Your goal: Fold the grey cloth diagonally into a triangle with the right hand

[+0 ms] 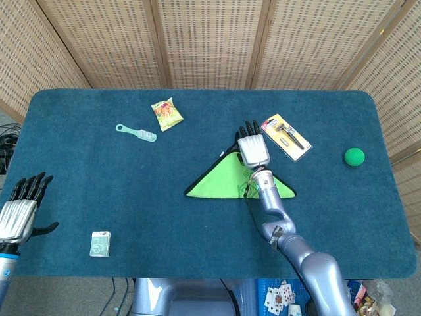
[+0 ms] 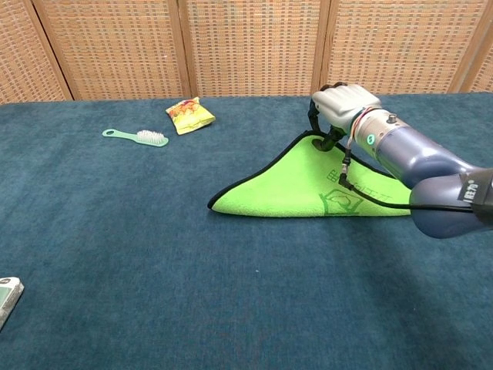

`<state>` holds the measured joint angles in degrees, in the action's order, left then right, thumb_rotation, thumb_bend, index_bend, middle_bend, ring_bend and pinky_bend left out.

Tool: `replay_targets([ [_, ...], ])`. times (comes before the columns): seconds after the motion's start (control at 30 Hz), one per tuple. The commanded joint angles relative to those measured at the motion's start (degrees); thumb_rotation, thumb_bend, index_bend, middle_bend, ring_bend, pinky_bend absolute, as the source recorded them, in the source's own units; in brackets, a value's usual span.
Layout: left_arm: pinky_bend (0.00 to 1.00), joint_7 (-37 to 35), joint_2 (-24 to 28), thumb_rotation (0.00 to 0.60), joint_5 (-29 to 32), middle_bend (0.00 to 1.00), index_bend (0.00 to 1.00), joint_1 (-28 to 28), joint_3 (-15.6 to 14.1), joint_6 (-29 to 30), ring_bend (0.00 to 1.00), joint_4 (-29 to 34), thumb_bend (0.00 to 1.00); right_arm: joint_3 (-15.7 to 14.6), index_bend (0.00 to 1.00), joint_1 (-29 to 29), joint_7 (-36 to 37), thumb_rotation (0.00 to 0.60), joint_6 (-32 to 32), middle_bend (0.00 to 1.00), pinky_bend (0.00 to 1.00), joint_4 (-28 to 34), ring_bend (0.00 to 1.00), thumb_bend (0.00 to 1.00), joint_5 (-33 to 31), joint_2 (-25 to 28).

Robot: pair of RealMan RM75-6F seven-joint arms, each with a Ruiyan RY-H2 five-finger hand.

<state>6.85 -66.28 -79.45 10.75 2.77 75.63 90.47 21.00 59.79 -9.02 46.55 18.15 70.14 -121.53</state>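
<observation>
The cloth [image 1: 220, 181] lies near the table's middle as a triangle, its bright green face up and a dark edge showing along its sides [image 2: 285, 189]. My right hand [image 1: 252, 148] sits over the far apex of the triangle. In the chest view its fingers [image 2: 343, 104] curl down onto that corner and pinch it just above the table. My left hand [image 1: 20, 207] hovers over the table's front left, at its left edge, fingers spread, holding nothing. The chest view does not show it.
A yellow snack packet [image 1: 166, 113] and a mint brush [image 1: 137, 132] lie at the back left. A packaged razor [image 1: 285, 136] is just right of my right hand, a green ball [image 1: 354, 156] further right. A small card box [image 1: 100, 243] sits front left.
</observation>
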Motion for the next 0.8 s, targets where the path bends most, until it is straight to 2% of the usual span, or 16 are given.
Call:
replay_targets([
  [0.03, 0.00, 0.0, 0.0, 0.600, 0.1, 0.00, 0.00, 0.0, 0.0, -0.1, 0.00, 0.0, 0.17, -0.1, 0.63, 0.4, 0.3, 0.600, -0.5, 0.21, 0.00, -0.8, 0.00, 0.56, -0.1, -0.3],
  [0.8, 0.00, 0.5, -0.1, 0.600, 0.6, 0.00, 0.00, 0.2, 0.0, -0.4, 0.00, 0.2, 0.17, -0.5, 0.64, 2.5, 1.9, 0.600, -3.5, 0.21, 0.00, -5.0, 0.00, 0.56, -0.4, -1.3],
])
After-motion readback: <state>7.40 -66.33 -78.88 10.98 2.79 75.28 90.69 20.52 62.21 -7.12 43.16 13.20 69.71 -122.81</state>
